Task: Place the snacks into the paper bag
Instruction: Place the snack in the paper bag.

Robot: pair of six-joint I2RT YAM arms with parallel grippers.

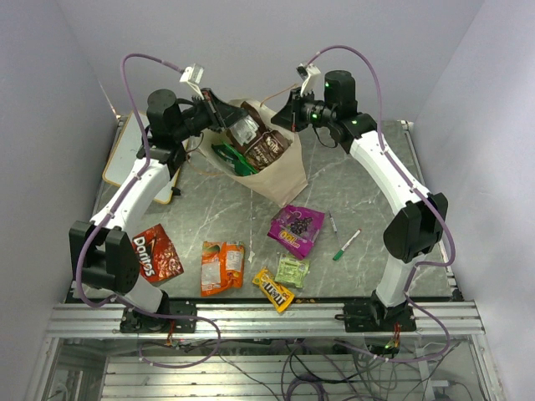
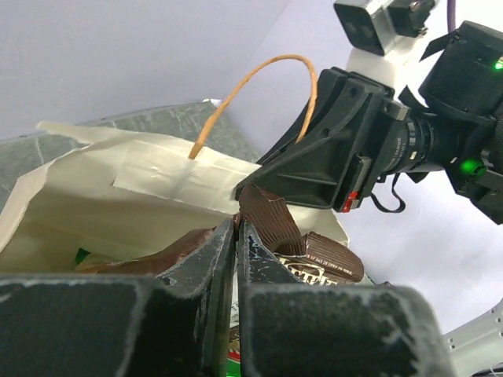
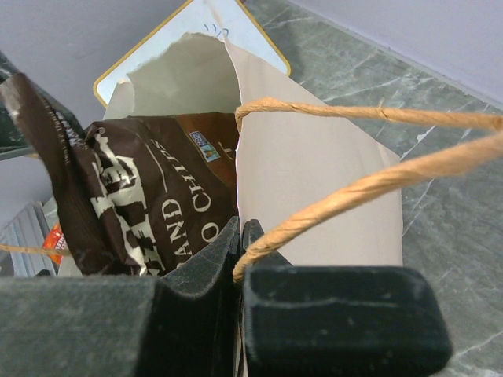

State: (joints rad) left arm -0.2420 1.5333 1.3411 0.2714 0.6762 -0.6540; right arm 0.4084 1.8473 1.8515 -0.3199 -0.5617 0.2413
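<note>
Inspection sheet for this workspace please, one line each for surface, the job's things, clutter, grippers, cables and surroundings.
Surface: grey marbled tabletop, no spills seen.
Job's things: cream paper shopping bag leans open at the back, holding a brown crinkly snack bag and a green packet; red Doritos bag, orange bag, yellow M&M's packet, small pale green packet and purple pouch lie loose in front.
Clutter: two marker pens, wood-framed whiteboard.
Grippers: left gripper shut on the brown bag's top; right gripper shut on the paper bag's rim.
Cables: purple cables loop over both arms; loose wiring below the near edge.
Surroundings: plain pale walls.
</note>
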